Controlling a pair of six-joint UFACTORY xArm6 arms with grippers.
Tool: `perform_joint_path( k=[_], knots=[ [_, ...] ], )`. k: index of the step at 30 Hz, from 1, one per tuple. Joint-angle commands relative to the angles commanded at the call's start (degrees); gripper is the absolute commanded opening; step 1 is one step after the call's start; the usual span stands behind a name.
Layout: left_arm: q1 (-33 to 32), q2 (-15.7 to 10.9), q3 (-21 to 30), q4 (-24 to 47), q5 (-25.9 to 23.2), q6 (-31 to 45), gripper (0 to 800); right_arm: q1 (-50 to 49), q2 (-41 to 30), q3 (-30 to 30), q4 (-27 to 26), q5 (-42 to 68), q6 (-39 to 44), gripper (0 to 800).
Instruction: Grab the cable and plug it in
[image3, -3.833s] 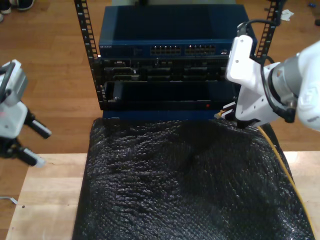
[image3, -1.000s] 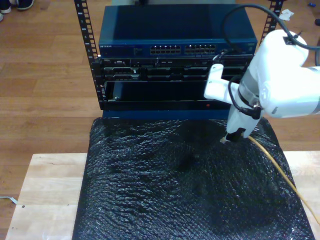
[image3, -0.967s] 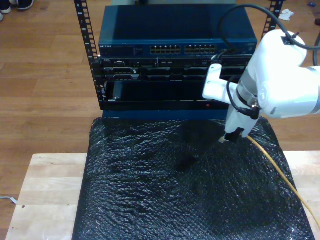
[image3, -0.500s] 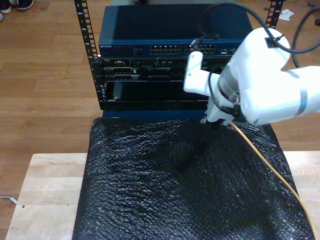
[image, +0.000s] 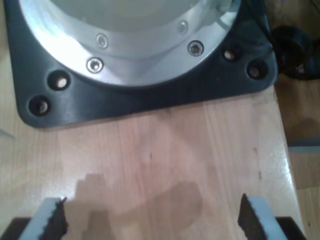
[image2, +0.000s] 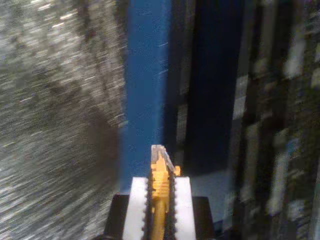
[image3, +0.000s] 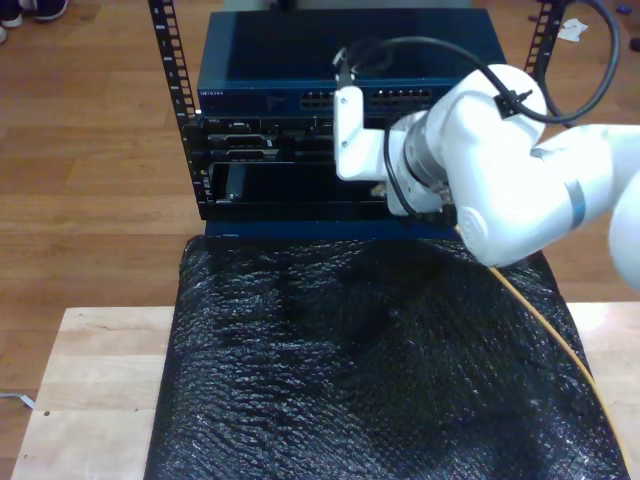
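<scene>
The yellow-orange cable (image2: 159, 200) is clamped between the pads of my second gripper (image2: 160, 181), which is shut on it. Its clear plug (image2: 158, 151) sticks out past the fingertips toward the dark rack front, in a blurred picture. In the exterior view the cable (image3: 545, 327) trails from under the second arm (image3: 500, 160) across the mat toward the exterior view's lower right. That arm's bulk hides the gripper, close to the rack's lower panels. My first gripper (image: 150, 225) is open over bare wood, with nothing between its pads.
The rack holds a blue switch (image3: 270, 100) with a row of ports (image3: 385, 97), between perforated rails (image3: 170, 70). Black bubble wrap (image3: 330, 370) covers the wooden table (image3: 90, 380). A black base plate (image: 150, 97) with a silver flange lies ahead of my first gripper.
The second arm has swung toward the exterior view's left and up toward the rack front, carrying the cable off the mat. The cable's free length follows it.
</scene>
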Motion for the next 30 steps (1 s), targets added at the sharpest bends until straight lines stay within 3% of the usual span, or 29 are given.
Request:
perform_joint_path(
  k=[14, 22, 30],
  knots=[
    [0.0, 0.0, 0.0, 0.0, 0.09, 0.0, 800, -1.41, 3.6, -8.79, -9.41, -1.05, 0.18, 0],
    [0.0, 0.0, 0.0, 0.0, 0.09, 0.0, 800, -4.66, 5.1, -8.0, -10.11, -4.84, 0.09, 0],
    [0.0, 0.0, 0.0, 0.0, 0.0, -0.09, 800, -6.95, 6.24, -8.35, -16.35, -5.1, 0.26, 0]
  ],
)
